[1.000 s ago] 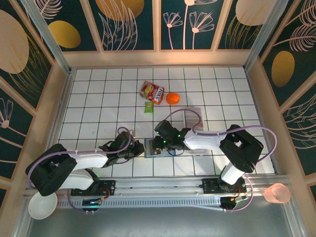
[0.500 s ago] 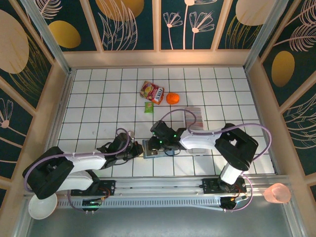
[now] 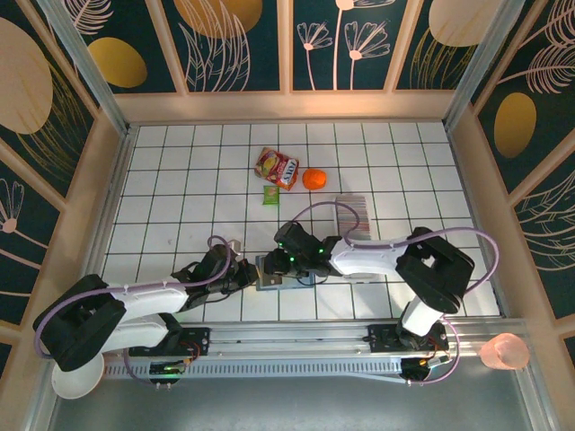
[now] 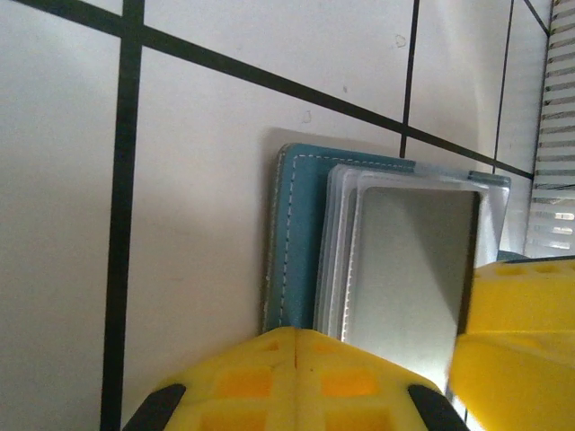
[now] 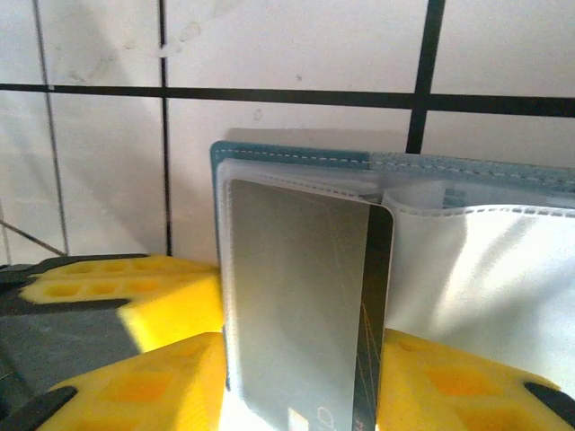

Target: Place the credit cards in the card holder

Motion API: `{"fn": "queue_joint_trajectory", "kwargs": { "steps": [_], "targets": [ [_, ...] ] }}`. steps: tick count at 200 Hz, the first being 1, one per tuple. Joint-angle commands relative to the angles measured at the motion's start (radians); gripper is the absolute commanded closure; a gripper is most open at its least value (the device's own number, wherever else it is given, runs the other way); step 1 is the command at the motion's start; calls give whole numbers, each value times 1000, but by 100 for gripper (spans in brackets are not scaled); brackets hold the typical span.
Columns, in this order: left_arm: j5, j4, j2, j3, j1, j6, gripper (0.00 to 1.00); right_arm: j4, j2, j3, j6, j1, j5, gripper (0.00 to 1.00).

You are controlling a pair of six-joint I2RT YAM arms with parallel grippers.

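A grey credit card (image 5: 301, 296) is under the part-open right gripper (image 5: 304, 364), in a pocket of the card holder (image 5: 287, 154), apparently steadied by the left gripper (image 4: 395, 323) (grip unclear).

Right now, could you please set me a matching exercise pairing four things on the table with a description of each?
1. card holder
2. orange
3. snack bag
4. green packet

A. red and yellow, farthest back
B. small, just on the near side of the snack bag
C. teal, lying open
D. round, farthest right of the four

Pairs: 1-C, 2-D, 3-A, 4-B
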Motion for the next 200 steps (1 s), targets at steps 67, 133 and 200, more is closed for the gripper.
{"fn": "queue_joint_trajectory", "kwargs": {
  "steps": [67, 133, 200],
  "targets": [
    [-11, -11, -40, 1, -6, 12, 100, -224, -193, -67, 89, 78, 208, 46],
    [1, -13, -18, 7, -6, 18, 96, -226, -152, -81, 110, 88, 230, 46],
    [5, 6, -6, -11, -6, 12, 98, -139, -59, -60, 116, 91, 194, 46]
  ]
}}
